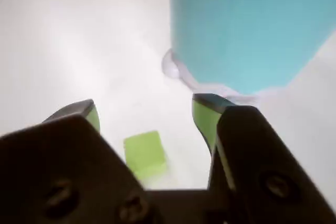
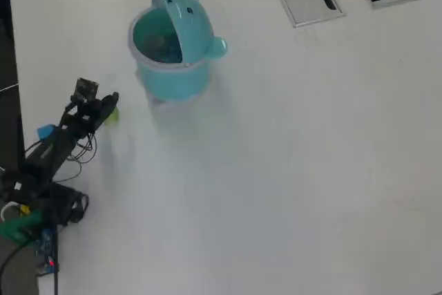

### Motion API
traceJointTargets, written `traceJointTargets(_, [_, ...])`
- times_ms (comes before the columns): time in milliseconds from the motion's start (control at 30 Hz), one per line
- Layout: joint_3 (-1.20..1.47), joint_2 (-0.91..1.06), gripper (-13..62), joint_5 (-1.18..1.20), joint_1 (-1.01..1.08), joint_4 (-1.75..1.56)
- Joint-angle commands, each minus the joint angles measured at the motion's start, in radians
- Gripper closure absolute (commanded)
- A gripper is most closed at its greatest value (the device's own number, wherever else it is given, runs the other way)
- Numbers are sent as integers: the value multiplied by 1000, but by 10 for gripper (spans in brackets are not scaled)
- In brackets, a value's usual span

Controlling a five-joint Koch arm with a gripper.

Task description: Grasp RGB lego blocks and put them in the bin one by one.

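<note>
Between the spread jaws of the gripper (image 1: pixel 147 111), about midway between the tips in the wrist view, the green block (image 1: pixel 144 153) is sitting on the table (image 1: pixel 79 40). Centering first, then lowering and closing, looks safest. Beyond stands the bin (image 1: pixel 247 24), lid open.

The gripper (image 1: pixel 147 114) points down at the table, its two jaws partly open.

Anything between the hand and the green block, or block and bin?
Nothing visible. The small lime green plastic block lies on the white table between the open fingers of the hand; bare table separates it from the light turquoise round plastic bin.
</note>
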Motion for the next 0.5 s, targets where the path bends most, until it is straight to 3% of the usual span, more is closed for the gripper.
traceJointTargets(0, [-31,11,163,-18,-18,-51])
traceJointTargets(467, [15,-144,163,-48,-38,-118])
